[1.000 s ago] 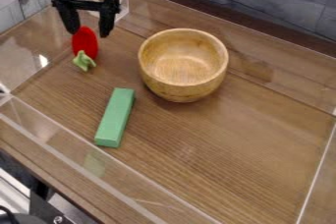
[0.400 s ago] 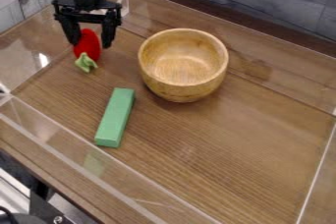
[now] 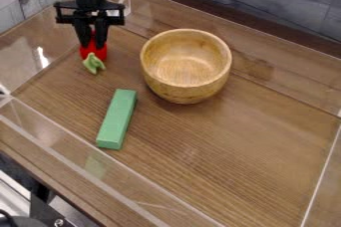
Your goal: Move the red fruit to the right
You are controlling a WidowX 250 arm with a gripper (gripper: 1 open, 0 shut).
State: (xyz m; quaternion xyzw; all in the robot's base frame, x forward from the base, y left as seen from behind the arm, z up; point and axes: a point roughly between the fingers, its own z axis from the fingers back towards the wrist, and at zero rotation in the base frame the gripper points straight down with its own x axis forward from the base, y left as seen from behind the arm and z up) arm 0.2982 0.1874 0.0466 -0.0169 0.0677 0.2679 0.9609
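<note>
Red toy strawberry (image 3: 94, 51), green-capped: newly clamped between black gripper fingers (image 3: 90, 16); rightward carry now possible.

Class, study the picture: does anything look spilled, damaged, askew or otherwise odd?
Nothing stands out. The wooden bowl sits upright, the green block lies flat on the table, and the gripper is at the red fruit. No spill shows.
</note>
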